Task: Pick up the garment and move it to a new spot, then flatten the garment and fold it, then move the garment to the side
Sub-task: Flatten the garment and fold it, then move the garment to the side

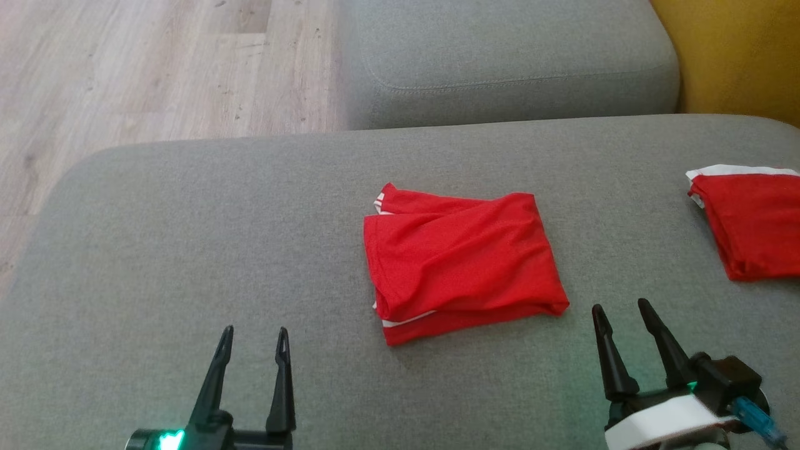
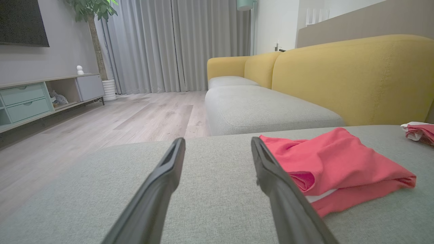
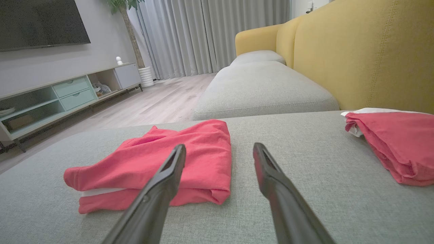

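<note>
Folded red mesh jersey with white trim (image 1: 462,265) lying mid-cushion, and I am keeping both grippers empty.

I am looking down at the jersey resting in a rough rectangle near the middle of the wide grey woven sofa cushion (image 1: 187,250), with strips of white trim peeking out along its left side. The left gripper (image 1: 255,329) is hovering at the near left, its two dark fingers spread wide with nothing between them, well apart from the jersey. The right gripper (image 1: 620,305) is hovering at the near right, its fingers equally wide and holding nothing, with the tips near the jersey's near right corner but not touching it. A second folded red-and-white cloth (image 1: 756,225) is sitting at the cushion's right edge, well apart from the jersey. Beyond are another grey seat cushion (image 1: 512,56), a mustard-yellow backrest (image 1: 737,56) and pale wood flooring (image 1: 125,62).
</note>
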Available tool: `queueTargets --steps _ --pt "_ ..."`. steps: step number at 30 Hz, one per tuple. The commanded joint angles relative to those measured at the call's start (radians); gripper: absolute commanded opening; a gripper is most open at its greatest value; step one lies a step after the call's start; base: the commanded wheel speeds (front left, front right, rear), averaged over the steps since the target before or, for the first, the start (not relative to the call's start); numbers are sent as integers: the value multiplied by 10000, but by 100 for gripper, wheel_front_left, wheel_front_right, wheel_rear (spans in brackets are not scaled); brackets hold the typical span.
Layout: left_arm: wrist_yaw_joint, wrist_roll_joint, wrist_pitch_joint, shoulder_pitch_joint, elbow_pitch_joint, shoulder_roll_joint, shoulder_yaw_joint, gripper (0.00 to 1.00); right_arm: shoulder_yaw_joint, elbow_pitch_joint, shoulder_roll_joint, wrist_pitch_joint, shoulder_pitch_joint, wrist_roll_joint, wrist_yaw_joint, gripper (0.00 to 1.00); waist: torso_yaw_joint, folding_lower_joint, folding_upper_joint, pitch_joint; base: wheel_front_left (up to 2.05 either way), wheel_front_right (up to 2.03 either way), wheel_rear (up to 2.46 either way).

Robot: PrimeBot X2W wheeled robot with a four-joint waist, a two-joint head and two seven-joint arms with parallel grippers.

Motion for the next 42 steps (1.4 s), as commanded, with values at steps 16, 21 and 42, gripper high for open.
queueTargets --steps 16,21,42 --pt "-157 133 -51 -168 -32 -56 475 100 139 -207 6 -108 -166 -220 -7 100 93 0 0 -72 0 0 0" --pt "-156 104 -51 -117 -2 -56 519 100 148 -189 -1 -108 -160 -219 -7 100 68 0 0 -73 0 0 0" --pt "-10 93 -51 -560 -479 -56 278 100 261 387 -113 -108 -1316 -47 -7 100 87 0 0 1171 0 0 0"
